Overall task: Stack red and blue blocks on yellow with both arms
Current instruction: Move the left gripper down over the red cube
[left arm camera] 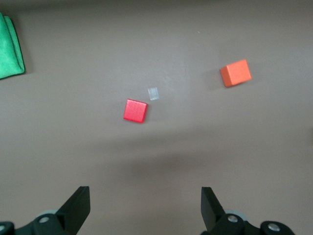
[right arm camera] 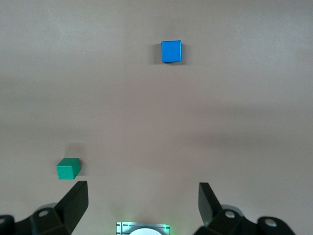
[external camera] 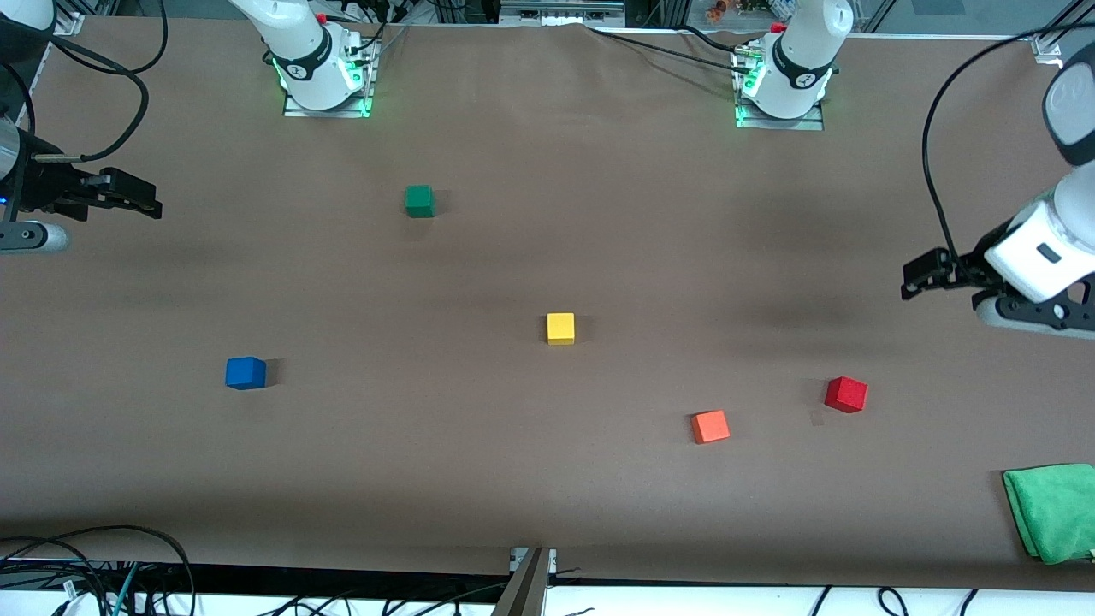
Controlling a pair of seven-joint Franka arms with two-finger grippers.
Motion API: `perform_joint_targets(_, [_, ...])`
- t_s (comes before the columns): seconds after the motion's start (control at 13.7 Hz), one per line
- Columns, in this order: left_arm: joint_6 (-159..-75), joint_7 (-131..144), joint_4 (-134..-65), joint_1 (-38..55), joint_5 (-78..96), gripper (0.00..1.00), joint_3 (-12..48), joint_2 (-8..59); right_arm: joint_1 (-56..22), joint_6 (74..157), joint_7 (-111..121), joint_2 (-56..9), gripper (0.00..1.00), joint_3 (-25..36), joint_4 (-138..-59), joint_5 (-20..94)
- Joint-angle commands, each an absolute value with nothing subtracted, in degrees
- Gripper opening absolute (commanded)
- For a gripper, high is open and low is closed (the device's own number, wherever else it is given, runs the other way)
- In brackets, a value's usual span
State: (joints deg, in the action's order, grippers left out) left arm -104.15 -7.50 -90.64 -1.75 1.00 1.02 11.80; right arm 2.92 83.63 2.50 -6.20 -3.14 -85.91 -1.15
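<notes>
Five cubes on table (external camera: 547,479): you are looking at them scattered and well apart, none stacked yet.
Right gripper (external camera: 141,198): hanging over the table edge at the right arm's end, fingers spread wide, holding nothing.
Blue block (external camera: 245,373): sitting toward the right arm's end, nearer the front camera than the green cube.
Green cube (external camera: 419,200): lying close to the right arm's base; not part of your task.
Yellow cube (external camera: 560,328): resting near the table's middle, top bare, waiting as the stack's base.
Orange-red cube (external camera: 710,426): lying near the red block; you are risking a mix-up here, so go by the deeper crimson.
Red block (external camera: 846,393): sitting toward the left arm's end, turned slightly askew to the table edge.
Left gripper (external camera: 928,275): hovering over the table at the left arm's end, fingers wide apart, empty.
Green cloth (external camera: 1054,510): folded at the table corner nearest the front camera.
Step in hand: you are, by my reading, starting the reach; turn the left wrist to match the red block's skew, then descend centred over it.
View differences: the left wrist view is showing a small pale translucent scrap (left arm camera: 153,93) beside the red block, barely readable from the front; the right wrist view is showing the right arm's lit base.
</notes>
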Motion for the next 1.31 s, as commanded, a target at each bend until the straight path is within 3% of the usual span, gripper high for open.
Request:
perform_joint_targets(0.0, [-107.48,-11.93,-91.23,-3.86,0.17,1.0,1.41,13.35,2.9,83.14,2.37,-6.59,1.0,-3.25,-84.64,-0.97])
perform_joint_targets(0.87, [-129.01,-13.62,-99.14,-5.1,0.79,1.0,1.41,18.72,3.08,83.14,2.37,-6.59,1.0,-3.25,-84.64,-0.88])
perform_joint_targets(1.24, [-128.94,-11.52,-99.23,-5.1,2.11,1.0,1.76,19.25,2.99,83.14,2.37,-6.59,1.0,-3.16,-84.64,-0.88])
